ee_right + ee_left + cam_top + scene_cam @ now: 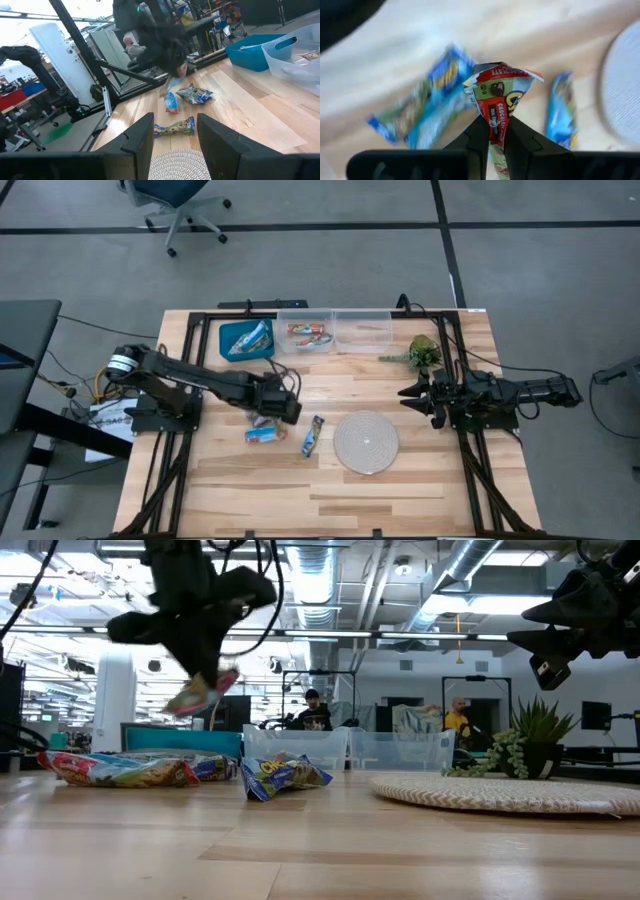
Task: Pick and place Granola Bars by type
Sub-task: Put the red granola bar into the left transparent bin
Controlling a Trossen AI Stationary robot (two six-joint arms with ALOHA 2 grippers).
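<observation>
My left gripper [287,408] hangs over the table's middle, shut on a red, multicoloured granola bar [496,95] that is lifted clear of the wood [203,692]. Under it two blue-and-white granola bars [263,435] [313,437] lie flat on the table; they also show in the left wrist view [432,100] [562,111]. A blue bin [247,338] at the far edge holds blue bars, and the clear bin [307,335] beside it holds red ones. My right gripper [412,394] waits open at the table's right side. My left gripper pinches the red bar between its two fingers [479,136], across the wrapper's narrow middle [497,124]. The fingers come from above, slanting down. One crinkled end [500,75] fans out beyond the fingertips, and the bar hangs tilted, clear of the table.
A second clear bin [362,330] stands right of the one with red bars. A round woven mat [365,442] lies right of the loose bars, and a green plant sprig [420,352] sits at the far right. The wood toward the near edge is bare.
</observation>
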